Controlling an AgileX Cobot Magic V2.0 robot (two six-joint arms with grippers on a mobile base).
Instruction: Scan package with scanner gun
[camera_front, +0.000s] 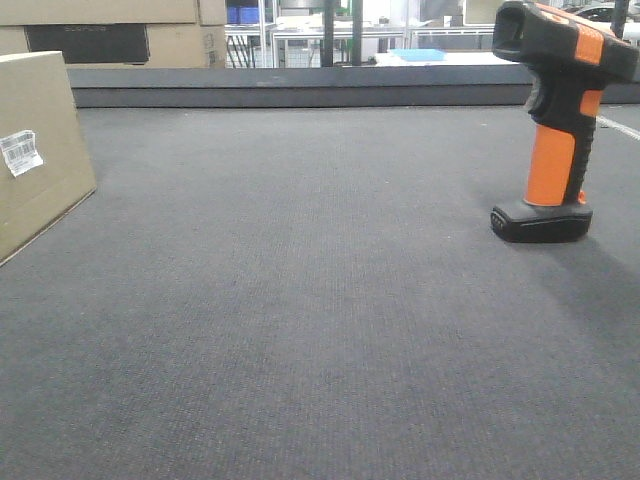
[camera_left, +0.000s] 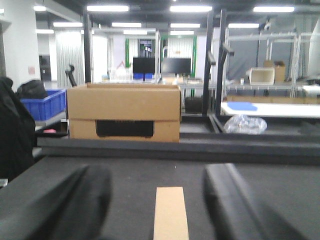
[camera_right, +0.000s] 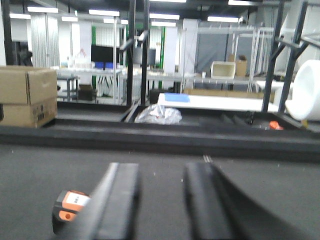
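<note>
The package, a tan cardboard box with a small white label, stands at the left edge of the front view. The scanner gun, black with an orange handle, stands upright on its foot at the right. Neither gripper shows in the front view. In the left wrist view my left gripper is open, and a narrow tan cardboard face, seemingly the package, lies between and below its fingers. My right gripper is open with only mat between its fingers. The scanner gun's orange top shows just left of the left finger.
Dark grey mat covers the table, with a raised dark ledge along its back. Behind the ledge stands a larger cardboard box with a dark panel. A blue bin and a crumpled plastic bag sit farther back.
</note>
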